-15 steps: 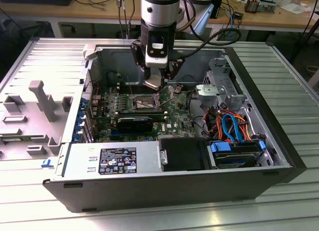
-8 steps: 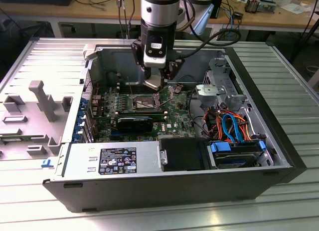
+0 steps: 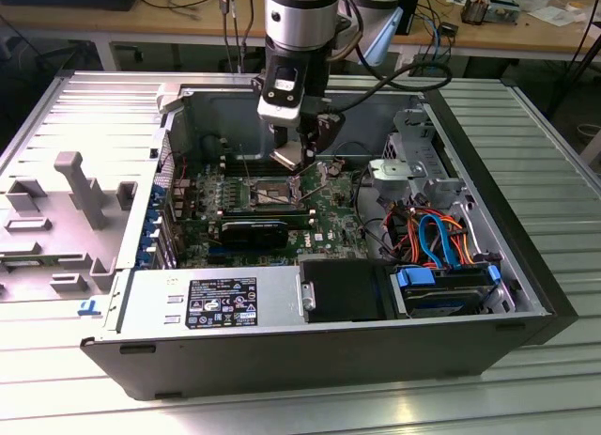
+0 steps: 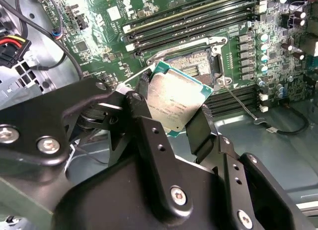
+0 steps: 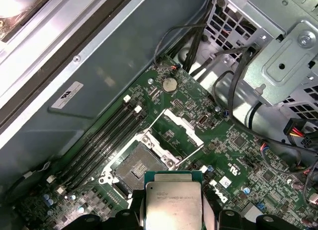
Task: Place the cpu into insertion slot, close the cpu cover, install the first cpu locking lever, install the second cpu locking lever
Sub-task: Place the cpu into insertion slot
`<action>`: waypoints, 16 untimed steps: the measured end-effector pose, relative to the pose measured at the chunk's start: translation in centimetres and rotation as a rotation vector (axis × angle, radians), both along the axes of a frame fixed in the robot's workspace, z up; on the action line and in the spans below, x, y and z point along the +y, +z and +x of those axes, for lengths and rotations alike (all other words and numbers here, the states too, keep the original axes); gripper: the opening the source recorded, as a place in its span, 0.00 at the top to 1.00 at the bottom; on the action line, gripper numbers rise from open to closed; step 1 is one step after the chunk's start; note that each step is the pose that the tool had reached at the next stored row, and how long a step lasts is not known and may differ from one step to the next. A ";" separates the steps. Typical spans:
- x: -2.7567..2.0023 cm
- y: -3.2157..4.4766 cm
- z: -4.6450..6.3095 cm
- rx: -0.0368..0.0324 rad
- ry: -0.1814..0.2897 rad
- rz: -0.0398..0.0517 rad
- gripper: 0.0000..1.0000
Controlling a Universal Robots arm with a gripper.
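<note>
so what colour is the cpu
The cpu is silver-grey with a green rim, clearest in the second wrist view.

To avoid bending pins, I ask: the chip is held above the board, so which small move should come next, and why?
Probably shift the gripper sideways until the cpu sits squarely over the insertion slot: the slot lies open and empty, and the held cpu looks offset from it.

None of the print is clear enough to read. A black-and-white label (image 3: 223, 303) of tiny print sits on the grey power supply (image 3: 150, 299), low and left of centre in the exterior view. In the first wrist view a white sticker (image 5: 66, 95) with a dark mark sits on the case wall (image 5: 114, 71), and faint engraved lines cross the cpu (image 5: 173, 202).
</note>
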State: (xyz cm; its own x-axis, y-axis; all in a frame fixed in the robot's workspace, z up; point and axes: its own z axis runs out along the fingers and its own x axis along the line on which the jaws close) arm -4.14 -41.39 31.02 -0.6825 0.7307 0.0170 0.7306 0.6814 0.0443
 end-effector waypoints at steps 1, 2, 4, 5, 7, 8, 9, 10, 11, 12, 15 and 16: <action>0.00 0.00 0.0 0.0000 -0.006 0.0001 0.45; 0.00 0.00 0.0 0.0000 -0.010 0.0001 0.45; 0.00 0.00 0.0 0.0000 -0.021 0.0000 0.45; 0.00 0.00 0.0 0.0000 -0.026 0.0001 0.45; 0.00 0.00 0.0 0.0000 -0.038 0.0000 0.45; 0.00 0.00 0.0 0.0000 -0.052 0.0000 0.45; 0.00 0.00 0.0 0.0000 -0.060 0.0001 0.45; 0.00 0.00 0.0 0.0000 -0.064 0.0000 0.45; 0.00 0.00 0.0 0.0000 -0.069 0.0000 0.45; 0.00 0.00 0.0 0.0000 -0.078 0.0000 0.45; 0.00 0.00 0.0 0.0000 -0.110 0.0000 0.45; 0.00 0.00 0.0 0.0000 -0.116 0.0000 0.45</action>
